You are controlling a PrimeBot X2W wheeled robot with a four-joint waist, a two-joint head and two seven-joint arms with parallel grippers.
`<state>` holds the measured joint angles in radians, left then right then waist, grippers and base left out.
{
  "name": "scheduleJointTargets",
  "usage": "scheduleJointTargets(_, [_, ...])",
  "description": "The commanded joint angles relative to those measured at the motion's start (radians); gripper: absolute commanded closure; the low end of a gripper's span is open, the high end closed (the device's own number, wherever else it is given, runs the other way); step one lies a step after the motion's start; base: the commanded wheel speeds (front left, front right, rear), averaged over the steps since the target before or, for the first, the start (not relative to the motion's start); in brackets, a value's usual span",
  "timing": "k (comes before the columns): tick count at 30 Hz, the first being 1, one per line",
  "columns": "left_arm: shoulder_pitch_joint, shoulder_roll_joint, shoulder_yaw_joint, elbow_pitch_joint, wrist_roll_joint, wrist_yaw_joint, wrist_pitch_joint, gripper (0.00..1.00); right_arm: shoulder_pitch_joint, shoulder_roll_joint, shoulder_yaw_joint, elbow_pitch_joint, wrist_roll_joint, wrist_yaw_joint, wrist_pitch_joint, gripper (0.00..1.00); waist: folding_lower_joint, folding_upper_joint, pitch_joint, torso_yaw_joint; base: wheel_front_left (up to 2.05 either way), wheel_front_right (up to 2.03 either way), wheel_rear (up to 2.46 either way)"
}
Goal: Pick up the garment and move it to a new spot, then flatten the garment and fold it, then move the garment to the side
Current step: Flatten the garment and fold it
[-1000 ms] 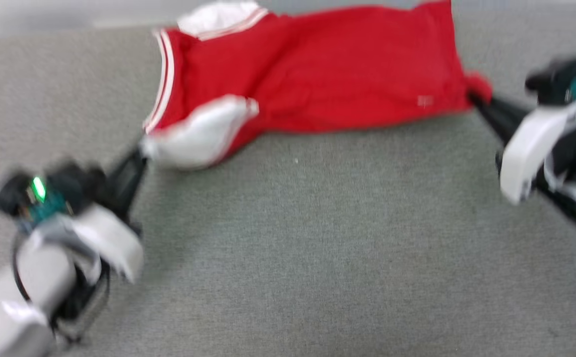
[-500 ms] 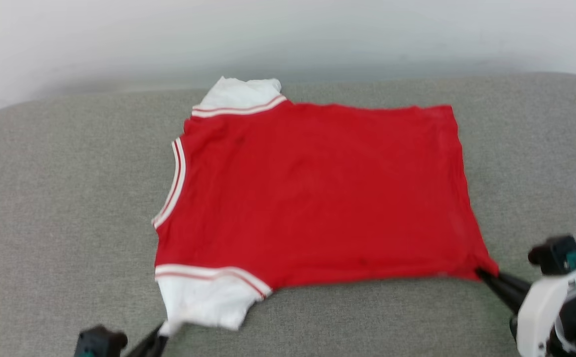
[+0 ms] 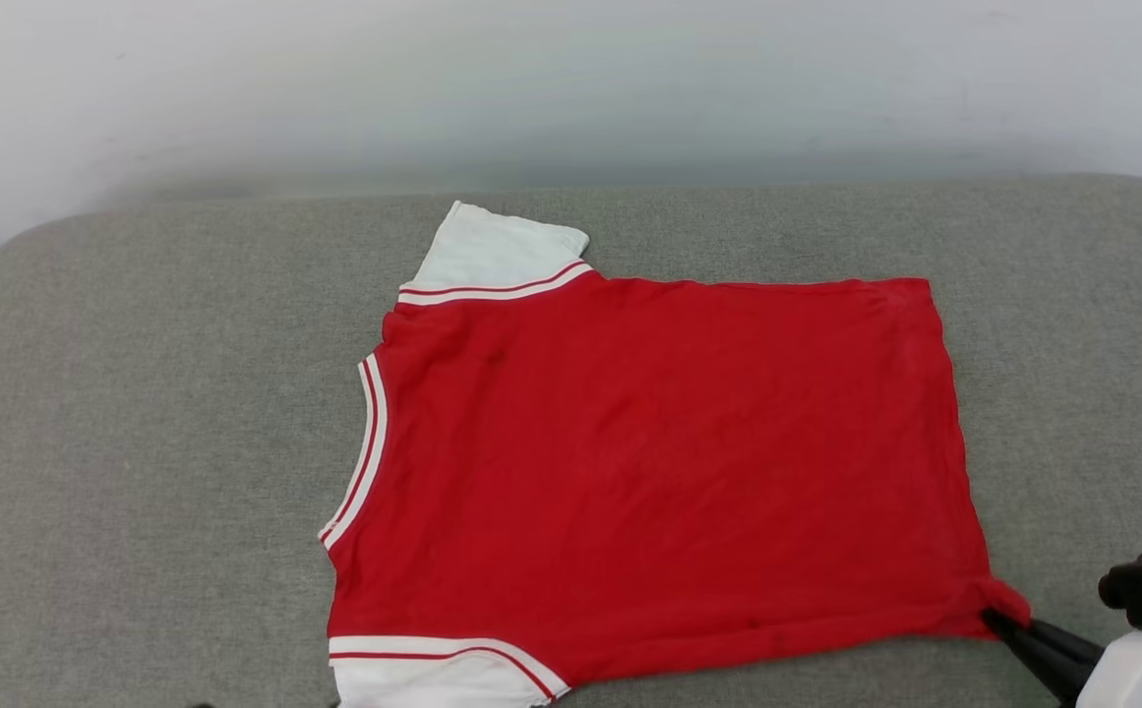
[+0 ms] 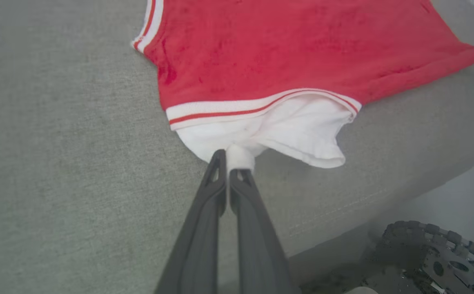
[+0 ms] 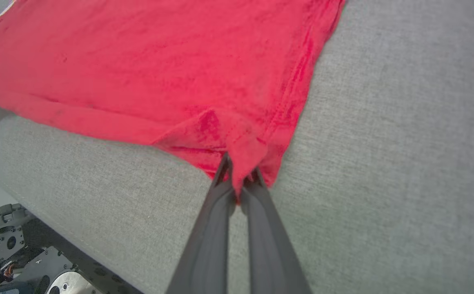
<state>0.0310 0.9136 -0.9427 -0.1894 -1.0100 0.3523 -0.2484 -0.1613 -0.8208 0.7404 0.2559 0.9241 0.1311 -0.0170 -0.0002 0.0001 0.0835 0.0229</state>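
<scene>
1. I see the garment spread flat on the grey cushion, middle of my head view; collar toward 9 o'clock, hem toward 3 o'clock.
2. My left gripper is clenched on the near white sleeve, at 7 o'clock of the garment.
3. My right gripper is clenched on the red hem corner, at 4 o'clock; cloth bunches there.
</scene>
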Motion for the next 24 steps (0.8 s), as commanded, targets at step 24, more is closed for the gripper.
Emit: scheduleJointTargets(24, [-0.566, -0.120, 0.098, 0.373, 0.162, -0.231, 0.022, 1.00, -0.161, 0.134, -0.259, -0.078, -0.146, -0.001, 0.153, 1.00, 0.0002, -0.0001, 0.240, -0.066, 0.00, 0.00, 0.00])
